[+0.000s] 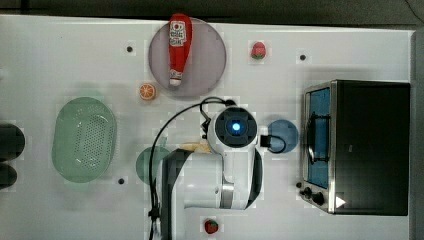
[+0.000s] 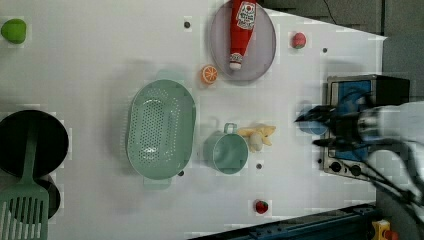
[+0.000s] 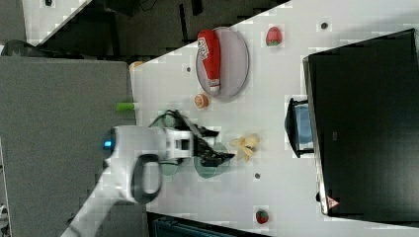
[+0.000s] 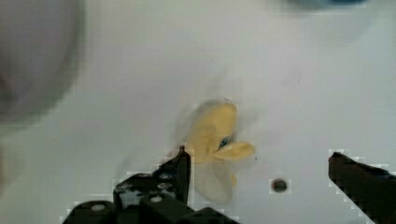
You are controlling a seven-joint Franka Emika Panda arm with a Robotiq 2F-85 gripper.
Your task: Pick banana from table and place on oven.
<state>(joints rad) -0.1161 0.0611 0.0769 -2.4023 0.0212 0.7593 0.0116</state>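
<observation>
Pale yellow banana (image 2: 257, 136) lying mid-table (image 2: 100, 60), just beside teal cup (image 2: 229, 152), well apart from oven (image 1: 370, 147) at table's edge, claw (image 4: 261, 186) spread wide above it, grasping nothing.

White rounded arm (image 1: 215, 185) with dark grey joint bands, a round cap lit blue at centre, black cables looping off the wrist, and a black gripper (image 4: 259, 172) with silver screws on its finger mounts.
</observation>
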